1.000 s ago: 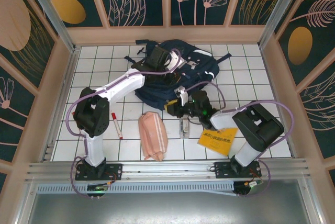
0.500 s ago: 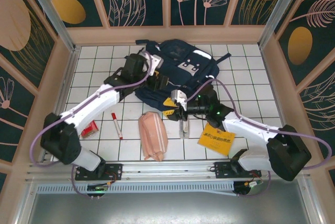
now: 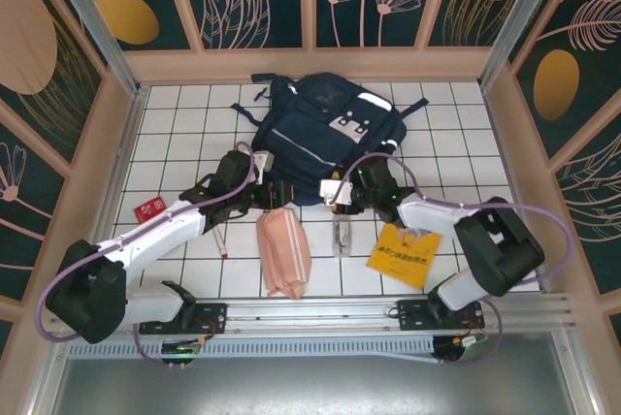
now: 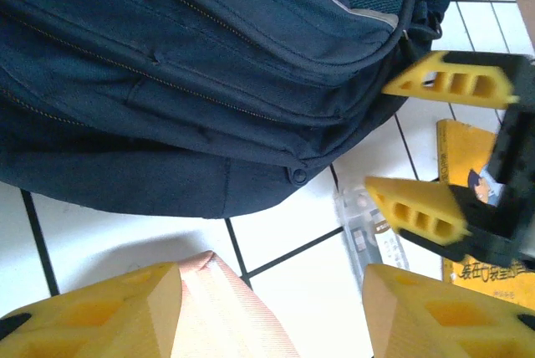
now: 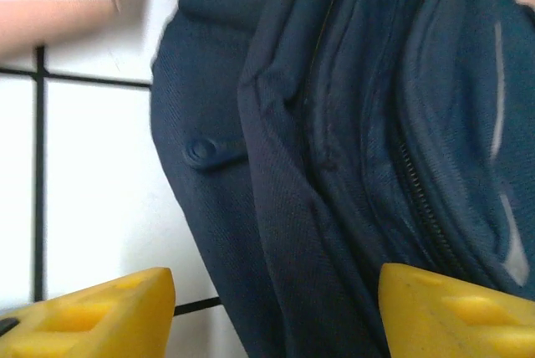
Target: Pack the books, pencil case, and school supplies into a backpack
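The navy backpack (image 3: 325, 129) lies flat towards the far side of the white-tiled desk (image 3: 466, 143), straps at its far end and its grey reflective patches facing up. Both arms reach in low to its near edge from either side. The left end effector (image 3: 281, 192) sits just at the backpack's near-left corner with its yellow fingers spread wide apart and nothing between them. From its wrist camera I see the rounded tip of the salmon-pink pencil case (image 3: 283, 252) poking up between them, below the dark fabric. The right end effector (image 3: 335, 192) faces it from the right, just beside the backpack's near edge. Its two yellow fingers stand apart too, and clamp on nothing that I can make out, though the bag's seams and zip lines run close in front of them. The pencil case lies lengthwise near the middle of the desk, on the near side of the backpack and apart from it. Just to its right is the small clear case (image 3: 341, 233), under the right end effector. Further right again is the yellow book (image 3: 403, 255), cover up and turned at a slight angle, close to the right arm. The red-and-white marker (image 3: 220, 243) lies left of the pencil case, partly tucked under the left arm. The little red flat pack (image 3: 147, 208) sits well off to the left by itself.
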